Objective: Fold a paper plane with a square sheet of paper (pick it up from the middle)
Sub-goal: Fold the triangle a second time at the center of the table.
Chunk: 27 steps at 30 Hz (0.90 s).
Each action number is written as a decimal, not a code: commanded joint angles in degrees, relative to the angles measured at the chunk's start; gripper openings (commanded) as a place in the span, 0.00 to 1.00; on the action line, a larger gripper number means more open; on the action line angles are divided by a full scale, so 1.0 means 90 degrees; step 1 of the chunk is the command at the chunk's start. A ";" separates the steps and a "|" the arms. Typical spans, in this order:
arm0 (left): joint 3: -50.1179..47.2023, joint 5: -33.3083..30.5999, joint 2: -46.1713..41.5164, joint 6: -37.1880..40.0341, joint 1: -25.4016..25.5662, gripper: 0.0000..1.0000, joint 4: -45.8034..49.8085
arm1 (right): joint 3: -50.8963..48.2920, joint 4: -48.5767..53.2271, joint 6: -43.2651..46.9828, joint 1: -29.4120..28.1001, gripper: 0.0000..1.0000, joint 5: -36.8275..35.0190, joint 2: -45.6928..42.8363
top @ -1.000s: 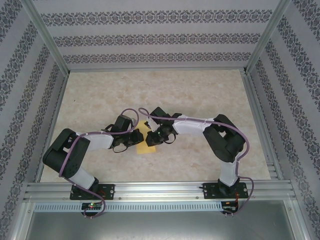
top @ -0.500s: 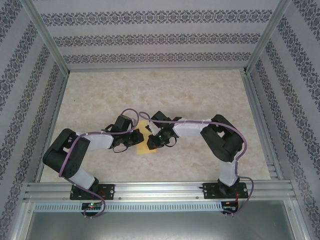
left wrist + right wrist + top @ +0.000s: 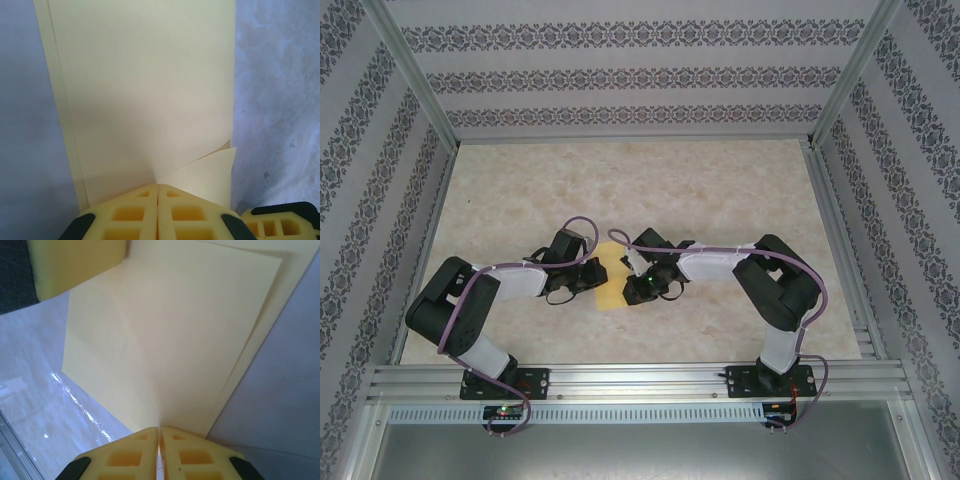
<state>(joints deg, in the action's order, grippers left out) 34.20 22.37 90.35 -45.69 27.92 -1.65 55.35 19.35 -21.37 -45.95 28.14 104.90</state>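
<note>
Clamping yellow paper (image 3: 150, 90) at its edges, left pincer (image 3: 158, 192), right pincer (image 3: 159, 432)

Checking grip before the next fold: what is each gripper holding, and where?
The left gripper and right gripper each pinch the folded yellow sheet of paper, at opposite edges.

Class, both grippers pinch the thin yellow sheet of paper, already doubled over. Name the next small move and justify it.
Probably ease the thin yellow sheet of paper down onto the beige mottled tabletop to flatten the fold. The left gripper and right gripper are both shut on its edge, the layers sit nearly aligned, and a flap curls loose near the left gripper.
</note>
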 commanded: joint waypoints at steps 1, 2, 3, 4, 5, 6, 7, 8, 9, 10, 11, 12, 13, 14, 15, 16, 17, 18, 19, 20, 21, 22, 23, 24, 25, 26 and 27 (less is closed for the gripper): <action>0.0141 -0.0081 -0.0058 0.0084 0.0021 0.08 0.0070 | -0.0290 0.0568 -0.0115 0.0045 0.11 -0.0130 0.0082; 0.0162 -0.0064 -0.0132 0.0091 0.0013 0.09 0.0073 | -0.0318 0.0545 -0.0141 0.0047 0.11 -0.0129 0.0069; 0.0185 -0.0071 -0.0172 0.0114 0.0020 0.09 0.0123 | -0.0343 0.0544 -0.0150 0.0047 0.11 -0.0128 0.0047; 0.0221 -0.0101 -0.0187 0.0153 0.0010 0.09 0.0210 | -0.0388 0.0543 -0.0144 0.0057 0.11 -0.0128 0.0007; 0.0258 -0.0145 -0.0167 0.0199 0.0020 0.09 0.0284 | -0.0432 0.0541 -0.0146 0.0075 0.11 -0.0131 -0.0055; 0.0272 -0.0167 -0.0110 0.0225 0.0023 0.09 0.0335 | -0.0476 0.0542 -0.0151 0.0093 0.11 -0.0131 -0.0114; 0.0280 -0.0188 -0.0029 0.0241 0.0022 0.09 0.0348 | -0.0507 0.0536 -0.0155 0.0115 0.11 -0.0119 -0.0176; 0.0271 -0.0209 0.0065 0.0239 0.0017 0.09 0.0359 | -0.0535 0.0521 -0.0165 0.0133 0.11 -0.0119 -0.0226; 0.0258 -0.0215 0.0137 0.0233 0.0014 0.09 0.0345 | -0.0553 0.0516 -0.0177 0.0144 0.11 -0.0119 -0.0257; 0.0245 -0.0251 0.0223 0.0227 0.0022 0.09 0.0364 | -0.0573 0.0508 -0.0185 0.0143 0.11 -0.0119 -0.0276; 0.0247 -0.0273 0.0278 0.0223 0.0025 0.08 0.0383 | -0.0585 0.0496 -0.0194 0.0149 0.11 -0.0119 -0.0278; 0.0239 -0.0261 0.0307 0.0233 0.0024 0.08 0.0381 | -0.0593 0.0496 -0.0205 0.0149 0.11 -0.0112 -0.0269; 0.0220 -0.0252 0.0318 0.0210 0.0024 0.08 0.0334 | -0.0605 0.0484 -0.0213 0.0140 0.11 -0.0111 -0.0260; 0.0182 -0.0252 0.0313 0.0176 0.0023 0.08 0.0276 | -0.0614 0.0468 -0.0223 0.0138 0.11 -0.0109 -0.0259; 0.0158 -0.0263 0.0318 0.0172 0.0033 0.08 0.0266 | -0.0613 0.0458 -0.0227 0.0154 0.11 -0.0118 -0.0268; 0.0166 -0.0288 0.0342 0.0182 0.0031 0.08 0.0288 | -0.0613 0.0447 -0.0241 0.0150 0.11 -0.0128 -0.0269; 0.0195 -0.0312 0.0366 0.0198 0.0029 0.08 0.0352 | -0.0613 0.0442 -0.0250 0.0155 0.11 -0.0129 -0.0269; 0.0216 -0.0321 0.0398 0.0217 0.0038 0.08 0.0393 | -0.0604 0.0448 -0.0252 0.0156 0.11 -0.0123 -0.0269; 0.0234 -0.0322 0.0436 0.0221 0.0040 0.08 0.0420 | -0.0608 0.0447 -0.0255 0.0162 0.11 -0.0129 -0.0268; 0.0246 -0.0325 0.0463 0.0215 0.0034 0.08 0.0441 | -0.0604 0.0456 -0.0260 0.0164 0.11 -0.0143 -0.0267; 0.0257 -0.0337 0.0487 0.0223 0.0041 0.08 0.0464 | -0.0613 0.0461 -0.0266 0.0164 0.11 -0.0139 -0.0278; 0.0269 -0.0348 0.0515 0.0231 0.0039 0.08 0.0506 | -0.0640 0.0457 -0.0273 0.0165 0.11 -0.0148 -0.0305; 0.0279 -0.0376 0.0543 0.0232 0.0041 0.08 0.0551 | -0.0671 0.0455 -0.0280 0.0165 0.12 -0.0148 -0.0336; 0.0276 -0.0409 0.0556 0.0237 0.0042 0.08 0.0586 | -0.0689 0.0452 -0.0275 0.0170 0.12 -0.0148 -0.0363; 0.0273 -0.0428 0.0577 0.0243 0.0038 0.08 0.0628 | -0.0733 0.0421 -0.0272 0.0174 0.14 -0.0130 -0.0415; 0.0282 -0.0459 0.0600 0.0253 0.0041 0.08 0.0686 | -0.0788 0.0376 -0.0282 0.0181 0.15 -0.0110 -0.0466; 0.0295 -0.0467 0.0604 0.0271 0.0040 0.08 0.0709 | -0.0824 0.0349 -0.0285 0.0183 0.15 -0.0101 -0.0509</action>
<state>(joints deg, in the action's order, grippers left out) 37.21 22.17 93.12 -45.01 27.90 -0.38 50.61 18.41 -23.49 -44.84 28.77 101.06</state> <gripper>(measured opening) 0.085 0.149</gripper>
